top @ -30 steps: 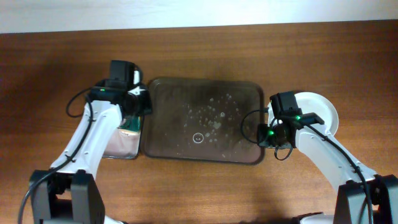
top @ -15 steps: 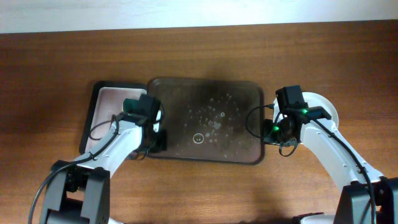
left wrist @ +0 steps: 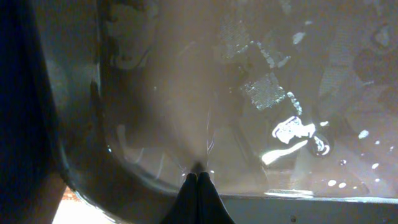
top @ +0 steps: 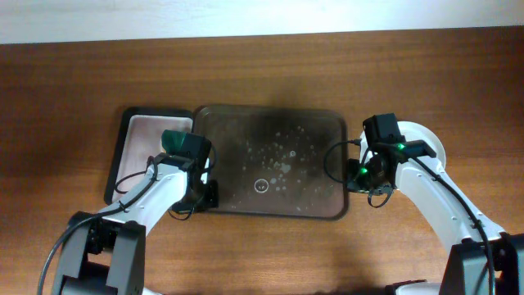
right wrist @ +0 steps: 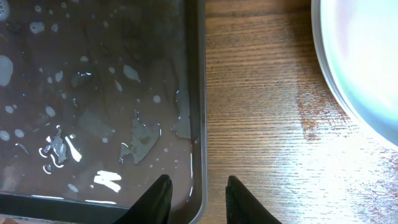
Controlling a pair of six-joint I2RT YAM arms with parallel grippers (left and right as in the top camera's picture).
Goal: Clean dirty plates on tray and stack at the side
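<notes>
With the green sponge point(top: 173, 139) left in the small black tray point(top: 119, 156), the left gripper point(left wrist: 197, 182), pinched shut on nothing, has swung over the left end of the wet brown tray point(top: 246, 131), the right gripper point(right wrist: 196, 196) gapes empty astride its right rim, and the plates point(top: 427, 139) sit apparently stacked just right of it, so cleaning looks done.

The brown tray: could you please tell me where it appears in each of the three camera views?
Overhead: the brown tray lies mid-table, between the two arms.
Left wrist: it fills nearly the whole picture, rounded corner lower left.
Right wrist: it takes the left half, its rim running down the middle.
Shared landmark: the water drops on its floor show in all three.
</notes>
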